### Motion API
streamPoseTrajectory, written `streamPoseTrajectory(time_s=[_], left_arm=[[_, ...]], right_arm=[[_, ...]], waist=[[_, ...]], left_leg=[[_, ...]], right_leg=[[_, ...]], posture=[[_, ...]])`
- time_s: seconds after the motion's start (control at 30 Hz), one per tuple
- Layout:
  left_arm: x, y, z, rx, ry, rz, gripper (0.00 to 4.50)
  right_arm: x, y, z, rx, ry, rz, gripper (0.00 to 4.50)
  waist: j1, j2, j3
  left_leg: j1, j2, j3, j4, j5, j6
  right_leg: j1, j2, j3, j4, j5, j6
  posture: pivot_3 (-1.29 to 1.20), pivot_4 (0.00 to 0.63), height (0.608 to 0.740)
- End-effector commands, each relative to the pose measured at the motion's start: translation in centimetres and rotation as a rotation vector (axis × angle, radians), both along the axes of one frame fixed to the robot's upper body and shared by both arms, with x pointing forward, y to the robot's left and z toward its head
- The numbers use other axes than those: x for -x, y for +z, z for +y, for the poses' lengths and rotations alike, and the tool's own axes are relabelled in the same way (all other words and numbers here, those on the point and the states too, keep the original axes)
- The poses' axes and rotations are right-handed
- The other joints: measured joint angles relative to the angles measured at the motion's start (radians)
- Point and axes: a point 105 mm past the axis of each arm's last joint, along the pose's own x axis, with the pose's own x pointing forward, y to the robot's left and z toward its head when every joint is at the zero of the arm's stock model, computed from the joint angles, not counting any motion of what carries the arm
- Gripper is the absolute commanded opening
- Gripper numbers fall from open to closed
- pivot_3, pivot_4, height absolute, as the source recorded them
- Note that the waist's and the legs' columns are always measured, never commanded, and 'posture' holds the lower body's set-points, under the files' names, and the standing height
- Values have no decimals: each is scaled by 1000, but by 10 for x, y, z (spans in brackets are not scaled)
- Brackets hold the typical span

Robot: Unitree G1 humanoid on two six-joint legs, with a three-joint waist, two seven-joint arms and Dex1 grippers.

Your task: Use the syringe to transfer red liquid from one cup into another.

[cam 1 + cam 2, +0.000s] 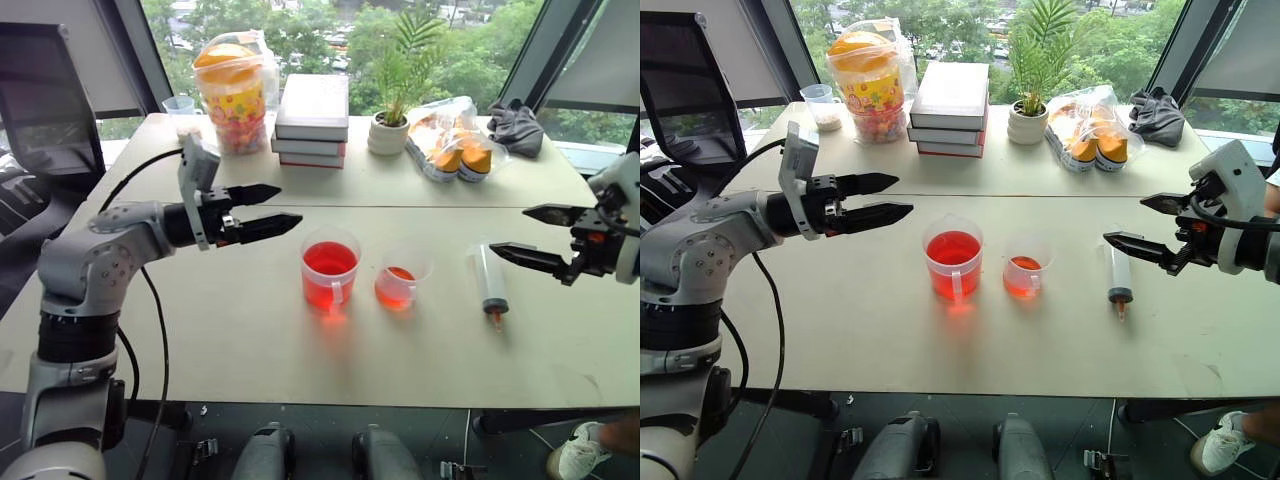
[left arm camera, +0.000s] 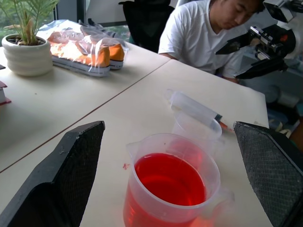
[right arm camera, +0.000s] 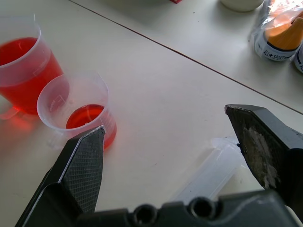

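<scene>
Syringe [image 1: 492,282]: lay flat on the desk [image 1: 250,350], untouched, toward the right edge, nozzle tip pointing at the near edge, barrel clear, plunger end toward the far side. Larger cup [image 1: 329,270]: stood upright near the middle of the desk, handle facing the near edge, holding red liquid [image 1: 329,259] to well over half its height. Smaller cup [image 1: 402,275]: stood upright just beside the larger cup on its right, apart from it, with a shallow layer of the same liquid at the bottom; it sat between the larger cup and the syringe. Left gripper [image 1: 285,207]: held above the desk to the left of the larger cup, fingers spread wide, holding nothing. Right gripper [image 1: 512,232]: held above the desk just right of the syringe, fingers likewise spread and empty. Far edge: stack of books [image 1: 312,122], potted plant [image 1: 390,125], candy jar [image 1: 235,95], bagged shoes [image 1: 450,140], small cup [image 1: 181,107], dark cloth [image 1: 515,127].
</scene>
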Motion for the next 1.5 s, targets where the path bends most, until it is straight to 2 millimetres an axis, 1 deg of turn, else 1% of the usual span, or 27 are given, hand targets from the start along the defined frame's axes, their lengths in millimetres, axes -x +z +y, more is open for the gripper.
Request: streamPoseTrajectory(time_s=[0.03,0.27,0.5,0.67,0.8,0.97,1.03,1.13,1.17,1.27,1.37,1.5], left_arm=[[1,11,-4,6,-20,-62,4500],[-2,12,-10,30,-45,-67,4500],[-4,12,-9,30,-41,-73,4500],[-2,10,-8,17,-43,-71,4500],[-3,10,-8,3,-43,-69,4500],[-5,11,-9,-8,-55,-69,4500],[-4,8,-10,-15,-61,-61,4500],[-3,7,-12,-24,-81,-51,4500],[-4,8,-14,-26,-84,-51,4500],[-3,7,-12,-32,-87,-51,4500],[-3,7,-14,-34,-91,-51,4500],[-2,9,-12,-31,-89,-59,4500]], right_arm=[[6,16,0,19,-6,-63,4478],[8,12,-4,30,-23,-37,4478],[10,11,-7,36,-41,-19,4478],[14,5,-6,49,-41,12,4478],[9,0,-12,59,-88,35,4478],[3,-1,-12,60,-105,75,4478],[-3,-1,-13,43,-138,101,4478],[-21,-2,-20,-5,-245,147,4478],[-30,-3,-23,-33,-297,171,4478],[-47,-8,-20,-112,-381,270,4478],[-63,-19,-23,-178,-494,395,4478],[-69,-32,-22,-165,-567,508,4478]], waist=[[0,0,0],[2,0,0],[0,0,0],[1,0,0],[0,0,0],[0,0,0],[-2,0,0],[-5,0,0],[-8,0,0],[-5,0,0],[-4,0,0],[4,0,0]], left_leg=[[0,0,0,0,0,0],[0,0,0,1,0,0],[0,0,0,1,0,0],[0,0,0,1,0,0],[0,0,0,1,0,0],[0,0,0,1,0,0],[0,0,0,1,0,0],[0,0,0,1,0,0],[0,0,0,1,0,0],[0,0,1,1,0,0],[0,0,1,0,0,0],[-3,0,1,-1,0,0]], right_leg=[[0,0,0,0,0,0],[0,0,0,0,0,0],[0,0,0,0,0,0],[0,0,0,0,0,0],[0,0,0,0,0,0],[0,0,0,0,0,0],[0,0,0,0,0,0],[0,0,0,0,0,0],[0,0,1,0,0,0],[-1,0,2,0,0,-2],[-2,0,2,0,0,-1],[-4,-1,2,-1,0,-1]], posture=[[0,150,740],[0,150,740],[0,150,740],[0,150,740],[0,150,740],[0,150,740],[0,150,740],[0,150,740],[0,150,740],[0,150,740],[0,150,740],[0,150,740]])
